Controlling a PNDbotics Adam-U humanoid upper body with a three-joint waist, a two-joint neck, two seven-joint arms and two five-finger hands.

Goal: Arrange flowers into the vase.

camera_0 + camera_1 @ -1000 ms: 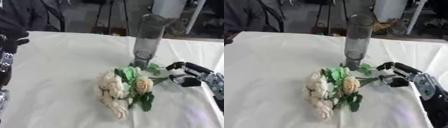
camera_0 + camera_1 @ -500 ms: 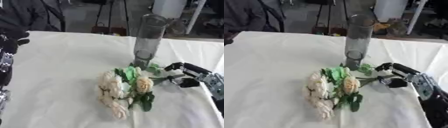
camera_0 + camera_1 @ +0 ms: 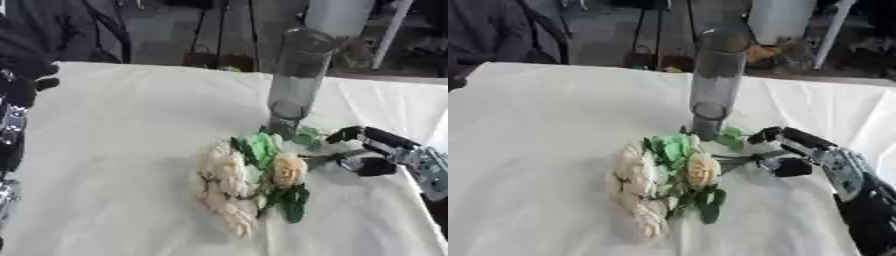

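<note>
A tall grey glass vase stands upright at the back middle of the white-clothed table. In front of it lies a bunch of cream roses with green leaves, heads pointing left and stems pointing right. My right hand rests on the cloth at the stem ends. Its fingers lie above the stems and its thumb below, with a gap between them. My left hand hangs dark at the left edge, away from the flowers.
Beyond the far table edge are dark stands, a white cylinder and a seated person's dark clothing. White cloth stretches bare to the left of the flowers and in front of them.
My right hand has crept a little to the left along the stems. The vase, the flowers and my left arm have stayed put.
</note>
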